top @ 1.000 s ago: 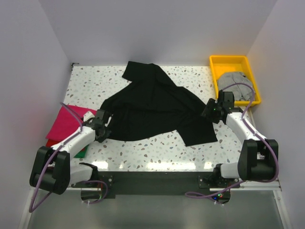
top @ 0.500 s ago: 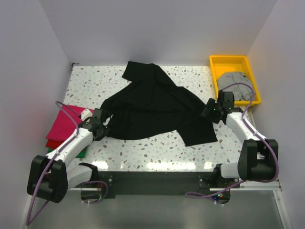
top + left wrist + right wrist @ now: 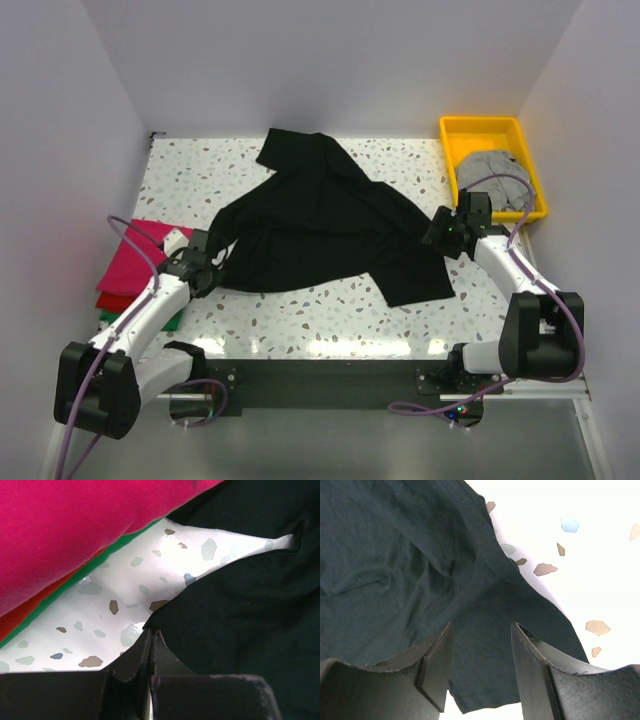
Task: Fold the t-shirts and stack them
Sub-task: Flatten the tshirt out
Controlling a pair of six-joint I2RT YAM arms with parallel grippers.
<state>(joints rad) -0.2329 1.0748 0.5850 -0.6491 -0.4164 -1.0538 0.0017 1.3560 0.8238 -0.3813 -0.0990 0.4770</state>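
Terrazzo table [image 3: 330, 312], glossy and speckled. Black shirt [image 3: 320, 220] lies across the centre, soft matte knit, rumpled and skewed, not yet squared for folding. At 9 o'clock a flat stack, magenta shirt [image 3: 135, 255] on top, red and green edges showing below. At 2 o'clock a hard yellow tray [image 3: 480, 127] holds the crumpled grey shirt [image 3: 490, 168]. Left gripper [image 3: 151, 637] is pressed together on the black hem, likely to draw it flat. Right gripper [image 3: 480, 630] is spread over the opposite edge, likely poised to pinch.
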